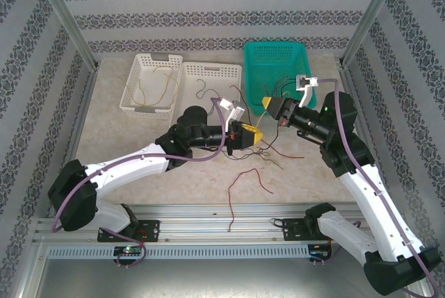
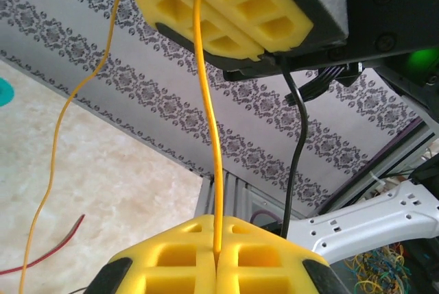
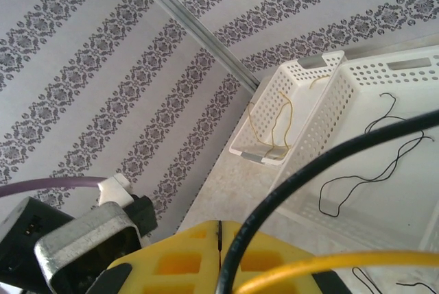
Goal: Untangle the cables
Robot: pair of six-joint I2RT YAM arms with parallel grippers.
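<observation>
- On the left, thin yellow cables lie in a long white plastic basket. Thin black cables lie in the next white plastic basket. I think those are sorted.
- My left hand is pressed together, pinching one thin yellow cable.
- A wavy red cable and a small mixed bunch lie on the pale surface, left to sort.
- My right hand pinches that yellow cable too. A hanging black cable is in the way.
- A green plastic basket stands behind.

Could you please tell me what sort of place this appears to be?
Probably a robot lab work cell: two arms bolted to an aluminium rail, patterned panels in a metal frame, and plastic baskets on the table.
</observation>
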